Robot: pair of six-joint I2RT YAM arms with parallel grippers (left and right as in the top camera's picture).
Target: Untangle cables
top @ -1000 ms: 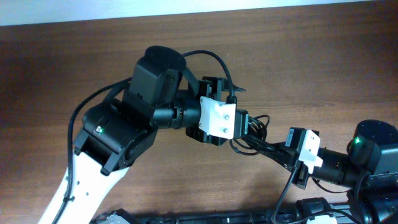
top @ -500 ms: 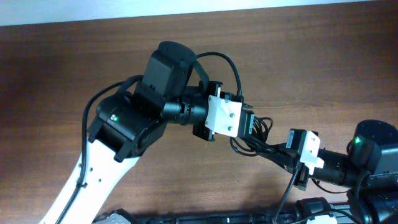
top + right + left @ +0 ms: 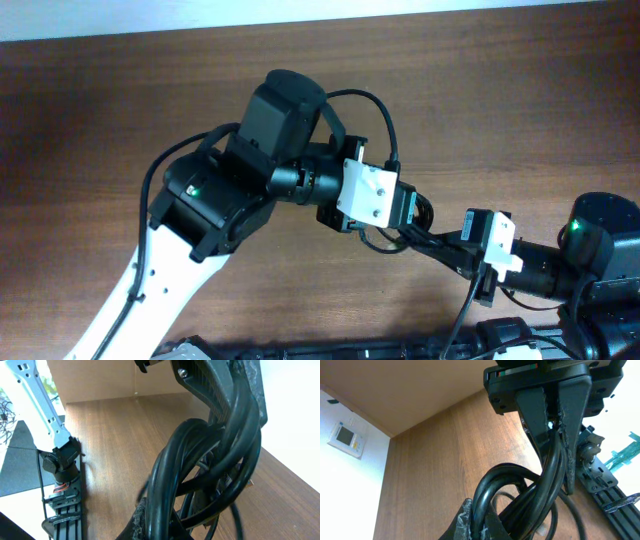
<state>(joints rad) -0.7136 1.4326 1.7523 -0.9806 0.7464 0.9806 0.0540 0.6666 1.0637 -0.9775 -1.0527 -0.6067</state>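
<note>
We had the cables (image 3: pixel 520 495) bunched in a tight black knot of loops, lifted between the two arms above the brown tabletop (image 3: pixel 520 100) and a little right of its middle. The left pincer (image 3: pixel 559 467) was clenched on them: its wrist view showed two or three strands running straight up between the closed jaws. The right pincer (image 3: pixel 237 415) was clenched too, with a sheaf of loops pinched between its jaws, and the rest of the coil hung below it. The two pincers sat very near each other with almost no free cord between them.

We judged the step in hand to be the handover from the right pincer to the left, now that both grips were set. To do it well, we thought the right pincer should let go while the left held on, and the arms then part slowly and roughly level, the left drawing toward its own side and the right toward its side. That way the loops could slide through one another rather than cinch. Because each pincer held several strands at once, we could not tell which strand belonged to which cord. We expected that a hard tug might only tighten the knot or drag the whole bundle out of the weaker grip.

We reckoned it wise to watch the coil under the jaws. If the loops opened, we could go on. If they drew taut together, we could ease off and regrip on a single strand nearer a plug end, though no plug end showed clearly.
</note>
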